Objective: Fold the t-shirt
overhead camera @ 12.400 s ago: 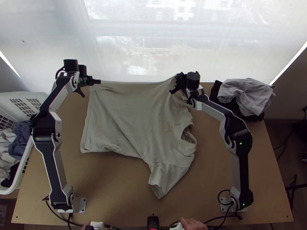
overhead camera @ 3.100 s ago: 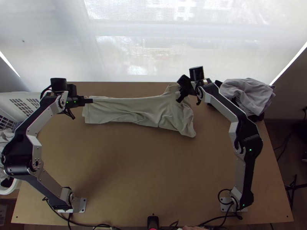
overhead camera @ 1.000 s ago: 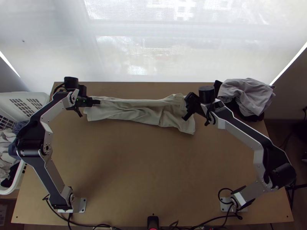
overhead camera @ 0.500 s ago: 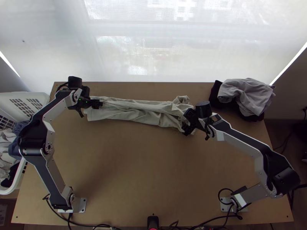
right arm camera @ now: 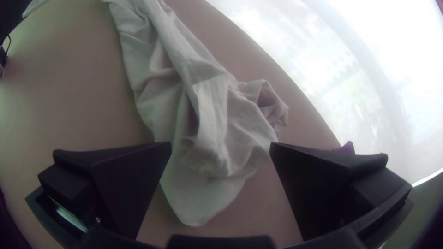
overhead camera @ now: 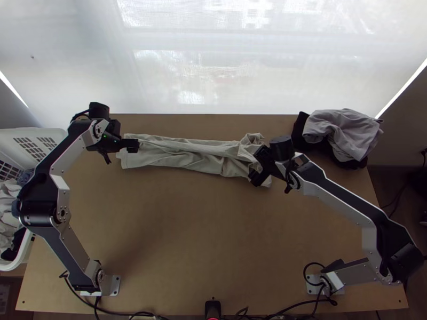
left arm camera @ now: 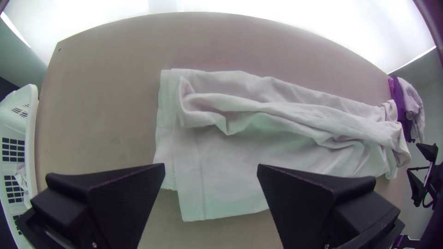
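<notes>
The left gripper [left arm camera: 211, 167] has its fingers spread wide with nothing between them, above the shirt's end nearer the basket [left arm camera: 30, 147]. The right gripper [right arm camera: 221, 145] is wide too and empty, at the end farther from the basket; whether it touches cloth I cannot tell.

The shirt [overhead camera: 181, 154] lies on the table [overhead camera: 203, 229] as a long, narrow strip running away from the basket. Toward the basket its lower layers lie fairly flat, with a loose, ridged layer on top; away from it the cloth is bunched and creased.

The likely next step is a grip at each end to straighten or fold the strip. A shallow pinch near the basket could catch only the loose layer and peel the fold open. Closing on the bunched end could lock the creases in, and uneven pulling would skew the strip. Farthest from the basket sits a pile [overhead camera: 341, 133]; a wide swing that way might snag it.
</notes>
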`<state>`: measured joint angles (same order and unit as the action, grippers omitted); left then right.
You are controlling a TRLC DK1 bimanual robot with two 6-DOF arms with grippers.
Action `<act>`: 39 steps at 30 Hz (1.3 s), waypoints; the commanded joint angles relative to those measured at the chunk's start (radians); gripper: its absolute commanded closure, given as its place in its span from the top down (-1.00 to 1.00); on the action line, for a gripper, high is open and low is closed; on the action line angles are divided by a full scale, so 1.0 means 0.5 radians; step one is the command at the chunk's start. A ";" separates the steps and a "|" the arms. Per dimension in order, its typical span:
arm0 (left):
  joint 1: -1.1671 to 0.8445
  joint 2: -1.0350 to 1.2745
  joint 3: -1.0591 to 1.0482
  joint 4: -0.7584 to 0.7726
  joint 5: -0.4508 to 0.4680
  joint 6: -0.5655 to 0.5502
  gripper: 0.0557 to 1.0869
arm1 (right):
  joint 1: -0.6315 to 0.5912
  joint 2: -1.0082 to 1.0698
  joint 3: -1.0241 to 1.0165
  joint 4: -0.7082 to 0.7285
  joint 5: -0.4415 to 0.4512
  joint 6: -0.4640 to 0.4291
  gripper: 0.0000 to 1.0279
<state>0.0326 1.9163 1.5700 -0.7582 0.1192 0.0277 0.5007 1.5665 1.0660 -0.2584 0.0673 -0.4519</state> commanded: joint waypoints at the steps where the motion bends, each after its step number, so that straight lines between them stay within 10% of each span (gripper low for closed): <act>1: -0.013 0.015 0.014 0.050 -0.106 -0.101 0.89 | 0.164 0.055 0.095 -0.084 0.003 0.042 0.93; 28: -0.028 0.327 0.100 0.050 -0.168 -0.123 0.77 | 0.143 0.604 0.368 -0.057 0.003 0.051 0.91; 33: -0.028 0.321 0.097 0.044 0.013 -0.144 0.32 | 0.122 0.634 0.359 -0.057 0.003 0.048 0.91; 39: -0.031 0.288 0.097 0.047 0.139 -0.181 -0.78 | 0.069 0.680 0.353 -0.057 0.003 0.051 0.91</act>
<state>0.0193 2.0731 1.6188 -0.7319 0.1284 -0.0441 0.5568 1.8786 1.2427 -0.2863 0.0685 -0.4301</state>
